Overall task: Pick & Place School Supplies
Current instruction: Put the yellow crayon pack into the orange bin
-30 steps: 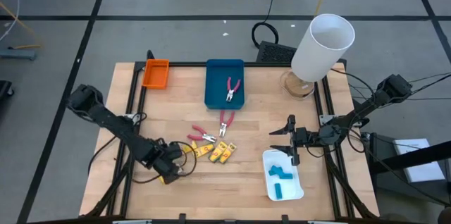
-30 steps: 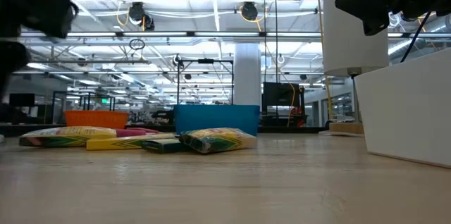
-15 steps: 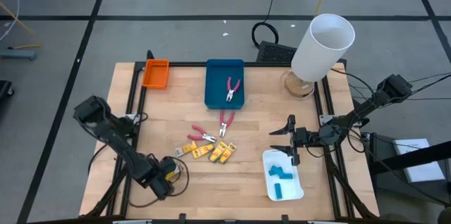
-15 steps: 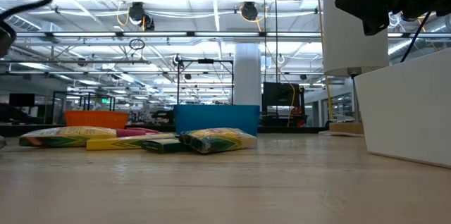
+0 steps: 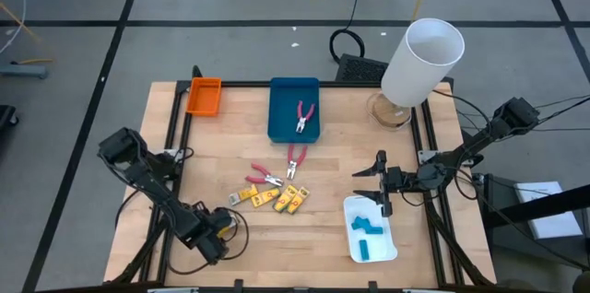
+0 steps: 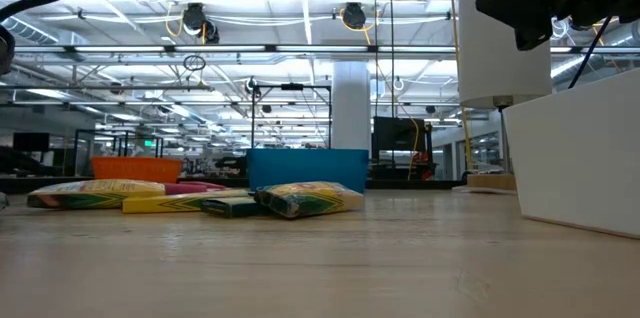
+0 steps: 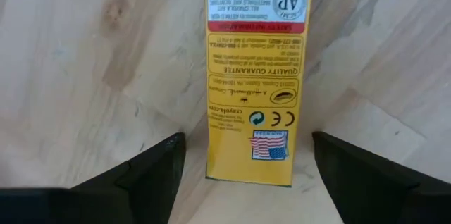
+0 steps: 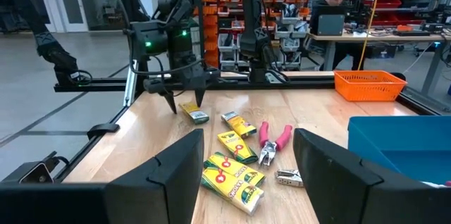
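Several yellow boxes (image 5: 277,200) lie flat near the table's middle. One more yellow box (image 7: 255,76) lies flat apart from them, on their left. My left gripper (image 7: 246,143) is open above that box's near end, with a finger on each side and a gap to both. Two red-handled pliers (image 5: 279,169) rest on the wood, and a third (image 5: 302,118) lies in the blue tray (image 5: 279,95). Light-blue blocks (image 5: 367,228) lie in the white tray (image 5: 352,205). My right gripper (image 5: 378,182) is open by that tray's far end.
An orange tray (image 5: 204,96) sits at the far left corner. A tall white cylinder (image 5: 419,61) stands at the far right corner. Bare wood stretches along the near edge and between the boxes and the white tray. Beyond the table are shelves and a seated person (image 8: 331,5).
My left gripper has drawn back toward the table's near edge, and its arm has swung out of the low view's upper left. It stays open. The yellow boxes and the right arm have kept still.
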Controlling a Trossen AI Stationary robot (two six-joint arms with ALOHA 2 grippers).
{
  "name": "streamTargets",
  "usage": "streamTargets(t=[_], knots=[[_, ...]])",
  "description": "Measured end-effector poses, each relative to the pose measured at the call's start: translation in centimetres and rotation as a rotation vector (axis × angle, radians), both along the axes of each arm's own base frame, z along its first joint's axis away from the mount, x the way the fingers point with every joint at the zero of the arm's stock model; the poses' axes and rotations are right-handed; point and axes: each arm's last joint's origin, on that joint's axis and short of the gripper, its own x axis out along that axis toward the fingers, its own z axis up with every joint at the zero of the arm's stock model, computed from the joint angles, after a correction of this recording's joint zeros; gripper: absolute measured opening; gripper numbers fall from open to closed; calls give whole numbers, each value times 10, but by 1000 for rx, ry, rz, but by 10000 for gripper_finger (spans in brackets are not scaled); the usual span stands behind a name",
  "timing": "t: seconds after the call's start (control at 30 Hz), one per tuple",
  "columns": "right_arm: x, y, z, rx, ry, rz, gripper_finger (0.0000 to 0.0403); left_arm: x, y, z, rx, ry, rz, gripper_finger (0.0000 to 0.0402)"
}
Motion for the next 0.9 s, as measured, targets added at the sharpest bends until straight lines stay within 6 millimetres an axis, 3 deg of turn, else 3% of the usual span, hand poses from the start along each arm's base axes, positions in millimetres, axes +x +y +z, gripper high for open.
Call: streamTargets(t=[0.37, 0.7, 0.9], knots=[[0, 0, 0, 0, 0, 0, 210, 2, 2, -1, 56, -51, 2, 199], [0, 0, 0, 0, 0, 0, 210, 3, 3, -1, 67, -67, 16, 156], [0, 0, 0, 0, 0, 0, 210, 2, 4, 3, 61, -78, 29, 150]])
